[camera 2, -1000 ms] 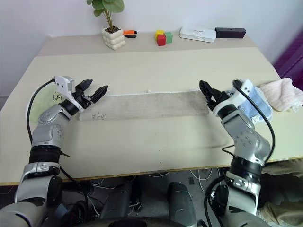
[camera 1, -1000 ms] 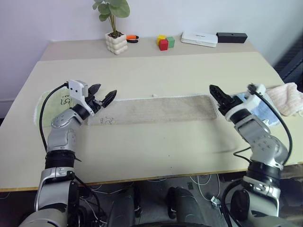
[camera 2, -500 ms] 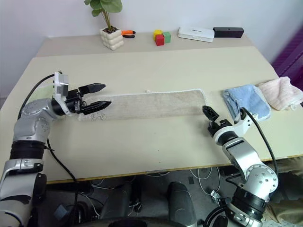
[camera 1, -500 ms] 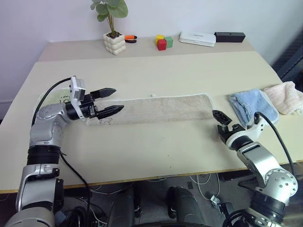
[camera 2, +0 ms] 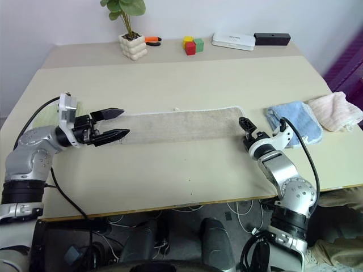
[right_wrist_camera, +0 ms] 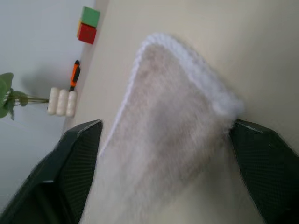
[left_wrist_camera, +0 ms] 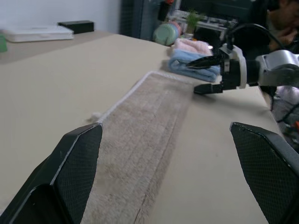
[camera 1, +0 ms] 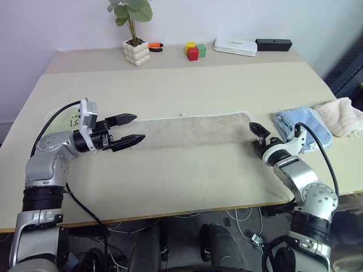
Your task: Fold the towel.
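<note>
Towel (camera 1: 193, 129) spread flat, lengthwise left to right, mid-table (camera 1: 187, 85). Left gripper (camera 1: 131, 128) at left end, fingers spread, holding nothing. Right gripper (camera 1: 258, 136) at right end, jaws parted around the near corner, grasp not yet closed.

The beige terry towel (camera 1: 193, 130) with white corded edging lies flat, stretched lengthwise between the left gripper (camera 1: 133, 128) and right gripper (camera 1: 258, 139).
</note>
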